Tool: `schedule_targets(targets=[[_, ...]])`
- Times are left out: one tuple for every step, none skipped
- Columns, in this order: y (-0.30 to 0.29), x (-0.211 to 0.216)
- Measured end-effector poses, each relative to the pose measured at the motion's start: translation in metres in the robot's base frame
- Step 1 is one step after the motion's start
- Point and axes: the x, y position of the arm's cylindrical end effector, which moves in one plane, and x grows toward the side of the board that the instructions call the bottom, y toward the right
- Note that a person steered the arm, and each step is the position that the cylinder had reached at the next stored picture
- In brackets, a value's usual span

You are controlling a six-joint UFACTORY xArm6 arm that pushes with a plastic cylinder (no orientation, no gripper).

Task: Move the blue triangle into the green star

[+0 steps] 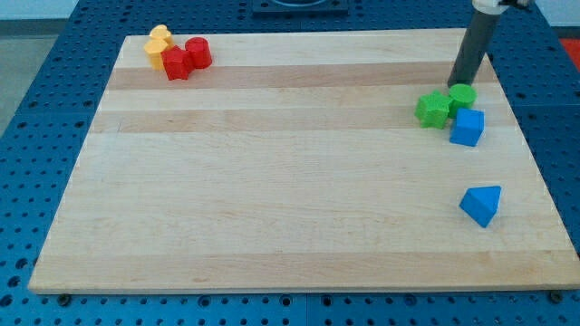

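Tip (pixel 460 83) down on board, no jaws, holding nothing, touching green cylinder (pixel 462 95). Green star (pixel 432 109) just below-left. Blue cube (pixel 468 127) below. Blue triangle (pixel 481 205) well apart, toward view's bottom, beyond cube. Probably must circle below triangle, push upward.

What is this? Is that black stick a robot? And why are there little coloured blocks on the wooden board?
Yes, the dark stick is the end of a robot arm. It has no pincer and holds nothing, so it can only push blocks by sliding my tip along the wooden board. There is just one camera picture, looking down at the board from in front.

At the view's right, my tip stands just behind the green star and a round green block. A blue cube sits beside them. The blue triangle lies alone, nearer the view's bottom. The job is to push it up to the green star.

At the top left sit two yellow blocks and two red blocks.
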Motion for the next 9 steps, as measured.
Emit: schedule_targets(targets=[[-0.016,-0.018],[-0.033,-0.038],[-0.056,-0.061],[-0.098,-0.059],[-0.128,-0.017],[-0.155,0.045],[-0.178,0.097],[-0.181,0.168],[-0.173,0.237]])
